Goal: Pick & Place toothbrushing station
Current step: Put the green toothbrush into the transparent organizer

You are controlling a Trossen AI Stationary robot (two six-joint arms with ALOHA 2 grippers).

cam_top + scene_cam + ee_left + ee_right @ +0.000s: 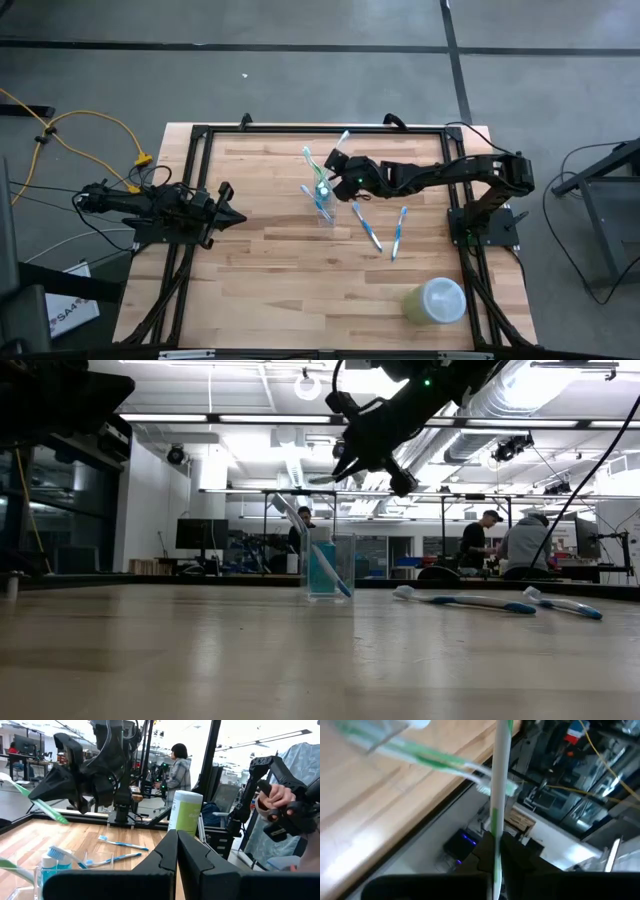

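Wooden slatted table (280, 290) carries a small clear plastic cup (322, 203) near its middle, holding a blue tube and brushes. Above it, the right gripper (337, 160) is clamped on a thin green toothbrush (496, 805). Two blue toothbrushes (383, 232) lie to the cup's right. The left gripper (236, 217) waits at the table's left, fingers together. A pale green round container (437, 301) stands at the near right.

Cup (322, 203) at table (260, 290) centre; two toothbrushes (383, 232) lie to its right; round container (436, 301) at the near right corner
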